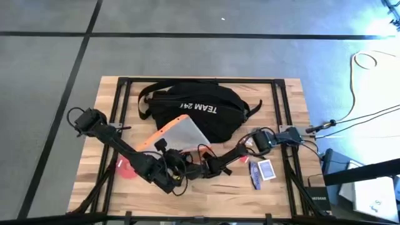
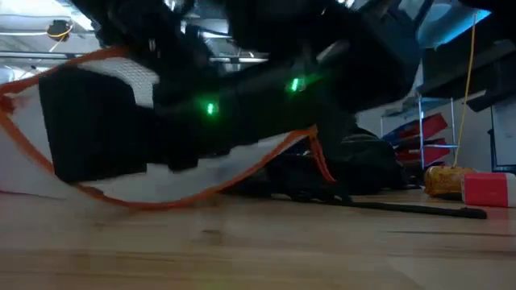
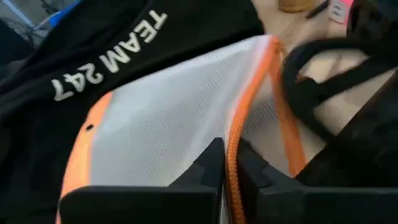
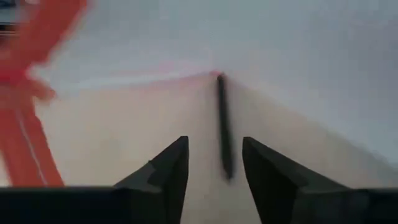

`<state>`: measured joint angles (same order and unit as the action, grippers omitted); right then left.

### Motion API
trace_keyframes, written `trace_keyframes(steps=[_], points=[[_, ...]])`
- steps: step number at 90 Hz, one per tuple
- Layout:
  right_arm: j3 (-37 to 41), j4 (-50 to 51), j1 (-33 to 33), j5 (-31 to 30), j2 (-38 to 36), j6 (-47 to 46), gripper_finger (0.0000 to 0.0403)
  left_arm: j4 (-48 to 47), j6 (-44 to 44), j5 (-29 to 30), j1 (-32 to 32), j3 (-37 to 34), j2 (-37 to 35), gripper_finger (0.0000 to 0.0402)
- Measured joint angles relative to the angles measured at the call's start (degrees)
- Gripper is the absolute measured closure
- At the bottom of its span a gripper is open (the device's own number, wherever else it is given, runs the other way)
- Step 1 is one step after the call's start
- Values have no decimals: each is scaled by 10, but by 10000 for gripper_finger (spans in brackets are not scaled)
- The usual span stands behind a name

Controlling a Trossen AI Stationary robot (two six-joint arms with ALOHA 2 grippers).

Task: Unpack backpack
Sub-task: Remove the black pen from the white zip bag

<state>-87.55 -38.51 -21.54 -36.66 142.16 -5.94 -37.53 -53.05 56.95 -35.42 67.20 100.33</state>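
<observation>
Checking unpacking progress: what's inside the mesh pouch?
Inside the translucent white mesh pouch with orange trim, the right gripper points at one thin dark stick-like item. Anything deeper is hidden.

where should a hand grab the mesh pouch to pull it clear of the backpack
By its orange corded edge, where the left hand is already pinched. That raised rim gives firmer purchase than the slack mesh pouch. Come from the table's front, since the backpack lies behind.

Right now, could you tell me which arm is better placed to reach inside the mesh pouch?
The right, probably. Its hand is open inside the translucent white mesh pouch with orange trim, facing a thin dark stick-like item. The left hand is shut on the pouch's orange edge, holding it.
</observation>
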Motion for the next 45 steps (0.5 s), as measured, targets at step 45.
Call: trace_keyframes(steps=[45], points=[[0, 33, -20, -99, -5, 19, 315, 8, 141, -40, -2, -1, 0, 307]])
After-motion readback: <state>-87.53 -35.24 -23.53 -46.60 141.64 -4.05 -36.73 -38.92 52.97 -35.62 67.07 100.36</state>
